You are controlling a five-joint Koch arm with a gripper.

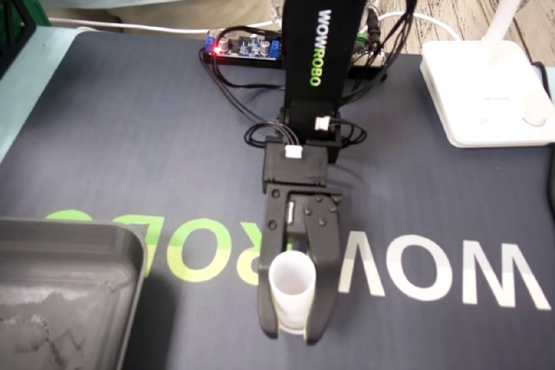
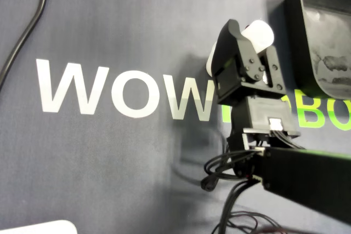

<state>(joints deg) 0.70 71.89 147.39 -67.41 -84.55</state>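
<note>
The end effector [image 1: 292,332] is clenched around the white cup [image 1: 290,276], low over the table [image 1: 130,127]; the grasp step looks done. Next, I judge, it must carry the cup to the grey tray [image 1: 69,244] without tilting it.

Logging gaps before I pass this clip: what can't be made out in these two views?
1. Fixed view: the white cup has its foot hidden between the fingers of the gripper; whether it touches the mat is unclear.
2. Overhead view: one jaw covers most of the white cup.
3. Grey tray: cut off by the left and bottom edges in the fixed view, top and right edges overhead.
4. Lamp base: its head lies beyond the top edge.
</note>
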